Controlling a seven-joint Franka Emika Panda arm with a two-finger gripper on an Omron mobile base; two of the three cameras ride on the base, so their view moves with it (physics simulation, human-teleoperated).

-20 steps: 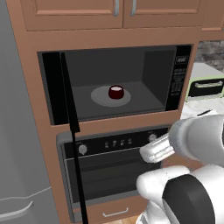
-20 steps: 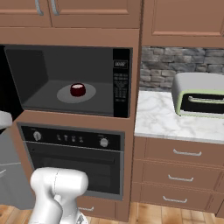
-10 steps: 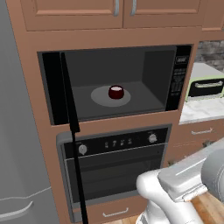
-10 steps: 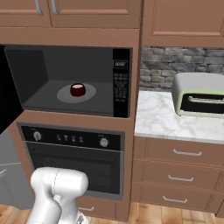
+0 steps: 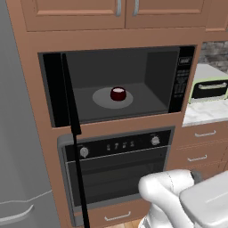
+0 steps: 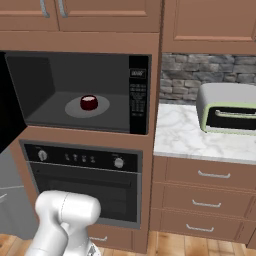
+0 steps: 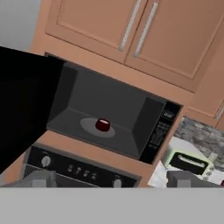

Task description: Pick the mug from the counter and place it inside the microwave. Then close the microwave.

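The gripper (image 7: 111,178) hangs with its two finger tips spread wide, empty, well short of the cabinets. Beyond it, one wall oven (image 5: 116,167) sits under one microwave (image 6: 85,92), whose door (image 5: 67,95) stands swung open. One mug (image 5: 118,93) rests upright on the turntable (image 5: 104,99). The right base view takes in more of the counter (image 6: 185,135) and of its single toaster oven (image 6: 226,109); the left base view shows more of the grey fridge (image 5: 20,178).
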